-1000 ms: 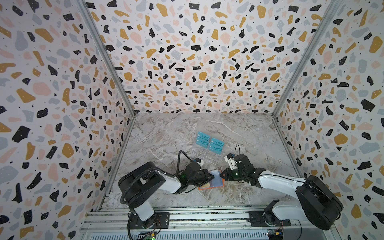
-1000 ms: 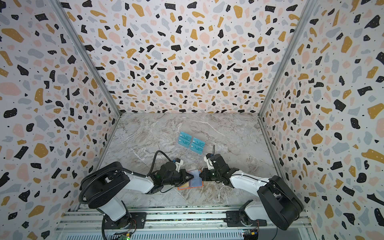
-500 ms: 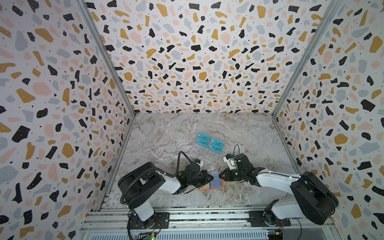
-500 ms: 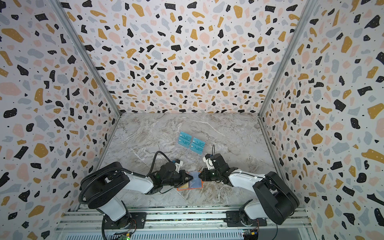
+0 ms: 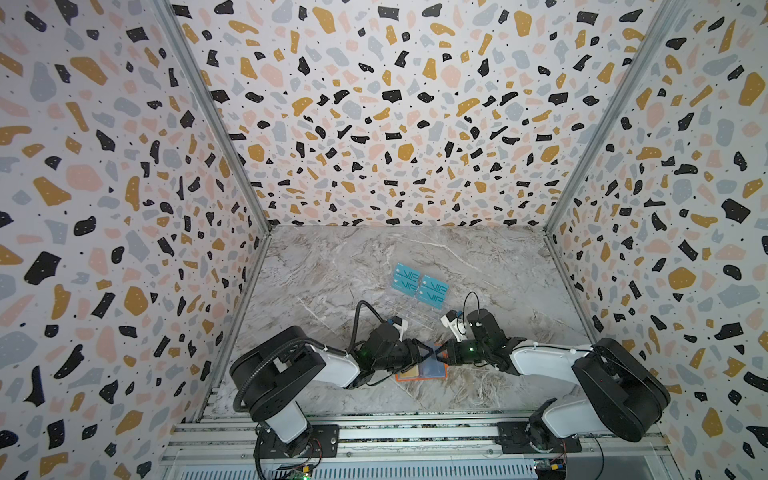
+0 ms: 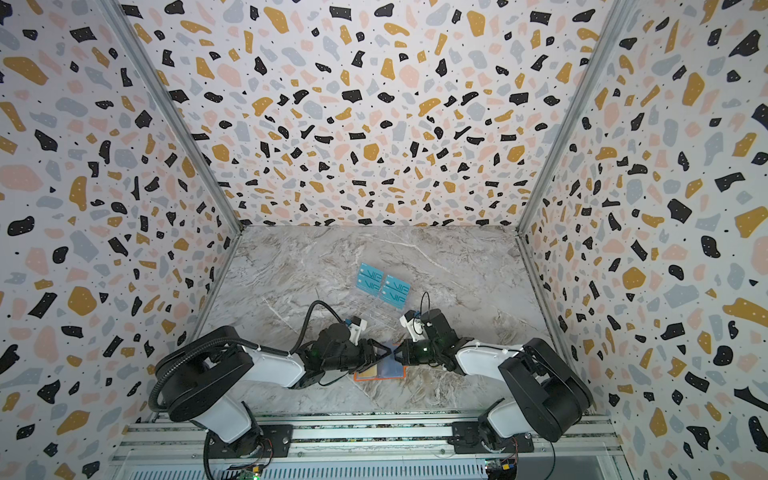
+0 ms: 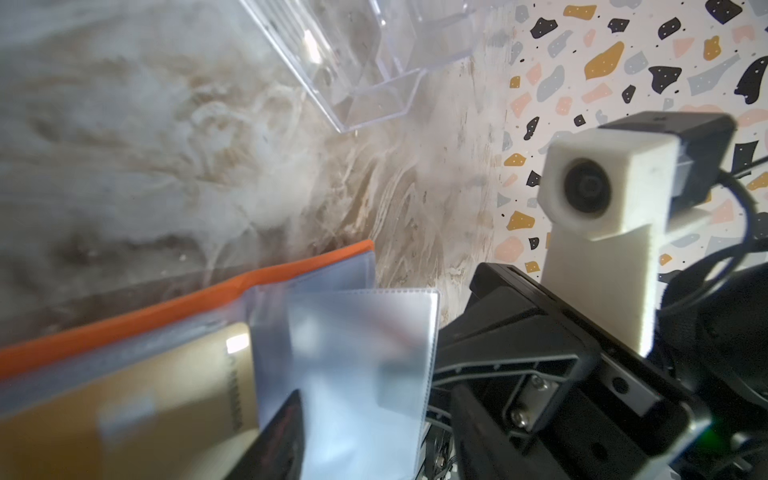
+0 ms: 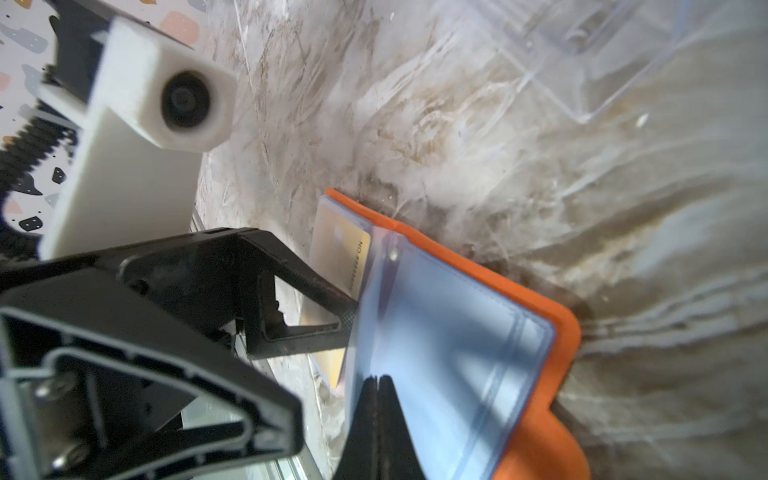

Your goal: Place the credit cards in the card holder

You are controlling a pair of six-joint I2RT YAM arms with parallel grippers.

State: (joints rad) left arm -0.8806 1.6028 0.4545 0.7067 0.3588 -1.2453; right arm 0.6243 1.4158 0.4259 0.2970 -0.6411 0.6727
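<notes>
The orange card holder (image 5: 419,378) (image 6: 380,377) lies open near the table's front. A gold credit card (image 7: 145,395) (image 8: 340,245) sits in a sleeve on its left half. A clear sleeve (image 7: 361,353) stands up from the fold. My left gripper (image 5: 422,355) (image 7: 374,419) is open, and one of its fingers (image 8: 328,303) touches the sleeve's edge. My right gripper (image 5: 440,354) (image 8: 380,380) is shut, tips against the clear sleeve (image 8: 449,332); whether it pinches the sleeve I cannot tell. Several teal VIP credit cards (image 5: 420,284) (image 6: 384,284) stand farther back.
A transparent acrylic rack (image 5: 411,311) (image 7: 365,62) (image 8: 602,50) holds the teal cards just behind both grippers. Patterned walls (image 5: 124,208) close in the marble table (image 5: 332,270) on three sides. A metal rail (image 5: 395,432) runs along the front edge.
My left gripper's jaws have come apart; they were shut before. Both arms stay almost where they were at the card holder.
</notes>
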